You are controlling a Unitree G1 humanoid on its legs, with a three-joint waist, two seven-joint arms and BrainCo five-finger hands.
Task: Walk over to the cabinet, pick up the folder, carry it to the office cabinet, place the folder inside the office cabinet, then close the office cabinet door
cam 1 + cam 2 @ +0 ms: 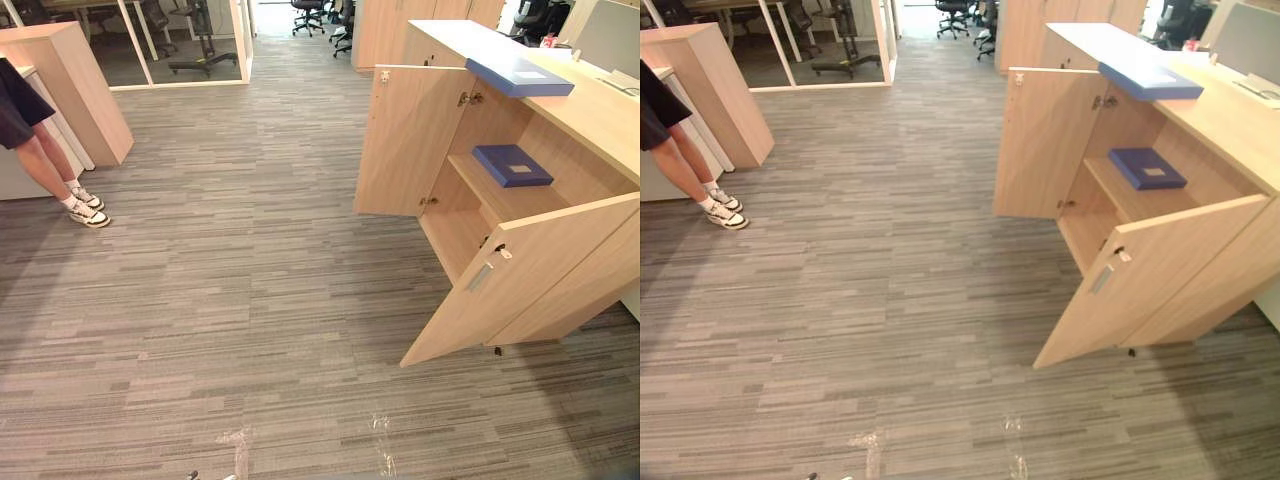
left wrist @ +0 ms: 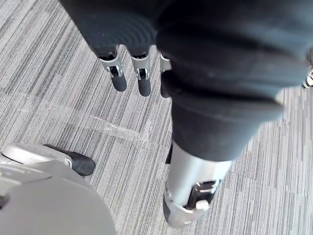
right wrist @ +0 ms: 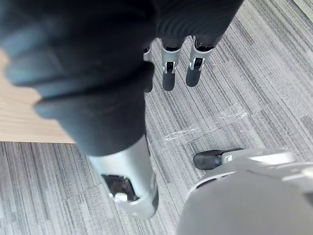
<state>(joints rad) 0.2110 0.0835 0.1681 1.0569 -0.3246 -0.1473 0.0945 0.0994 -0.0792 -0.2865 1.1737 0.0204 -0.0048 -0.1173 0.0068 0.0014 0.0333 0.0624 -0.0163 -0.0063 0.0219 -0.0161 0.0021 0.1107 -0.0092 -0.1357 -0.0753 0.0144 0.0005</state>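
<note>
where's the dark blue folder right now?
Right side of the eye views: the dark blue folder lies on the shelf inside the open cabinet, below the lighter blue folder on its top.

Person (image 1: 38,160) cut off at the left edge, office cabinet (image 1: 410,140) at the right.

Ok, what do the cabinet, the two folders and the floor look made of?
Cabinet: pale wood-grain board, matte, probably laminate; small metal fittings.
Shelf folder: dark blue, stiff and flat, likely plastic or coated card.
Top folder: lighter blue, same look.
Floor: grey striped carpet, matte woven texture.
</note>
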